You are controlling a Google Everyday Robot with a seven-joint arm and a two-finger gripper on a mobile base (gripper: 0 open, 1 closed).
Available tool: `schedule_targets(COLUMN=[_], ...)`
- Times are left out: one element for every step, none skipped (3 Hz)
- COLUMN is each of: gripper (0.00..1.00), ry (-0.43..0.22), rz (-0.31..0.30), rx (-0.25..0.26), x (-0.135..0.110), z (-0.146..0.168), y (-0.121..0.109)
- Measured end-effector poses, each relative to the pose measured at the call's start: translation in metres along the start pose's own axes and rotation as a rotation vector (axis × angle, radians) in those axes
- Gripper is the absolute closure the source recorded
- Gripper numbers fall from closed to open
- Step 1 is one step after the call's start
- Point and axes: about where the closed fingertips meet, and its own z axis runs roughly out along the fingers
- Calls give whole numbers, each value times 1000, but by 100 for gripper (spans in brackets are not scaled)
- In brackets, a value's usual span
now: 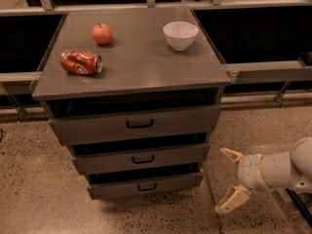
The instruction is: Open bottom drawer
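bottom drawer [146,185] sits lowest of three grey fronts, ahead of the fingertips and a little beyond them, at about the height of the gap between the two. it looks closed, with a dark slot above its panel like the slots over the other two. its small black loop handle [146,186] is at the panel's centre, well apart from the fingers [233,155]. the gripper [224,181] hangs low over the floor [44,199] beside the cabinet's lower corner, its two pale fingers spread wide and holding nothing, tips aimed toward the drawer side. judging from this, the step in hand is the approach: nothing is grasped and no pull has begun. the next move calls for carrying the fingers across the face of the panel to the loop, lining them up so one goes either side of it, closing, then drawing straight outward. the loop is narrow, so aim will matter, and the middle drawer [141,159] just above the upper finger's level has a like handle that must not be taken by mistake. further above the fingers are the top drawer [139,124] and the cabinet top [136,77] with a crushed can [81,62], an apple [102,33] and a white bowl [180,35]. the arm [282,169] is cut off at the frame edge, and the drawers' insides are hidden.
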Motion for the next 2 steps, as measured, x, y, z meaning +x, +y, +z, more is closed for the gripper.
schedule_targets(gripper=[0, 0], ry=[-40, 26], rz=[5, -12], rx=[23, -20], x=[-4, 10], z=[-1, 22], y=[-18, -20])
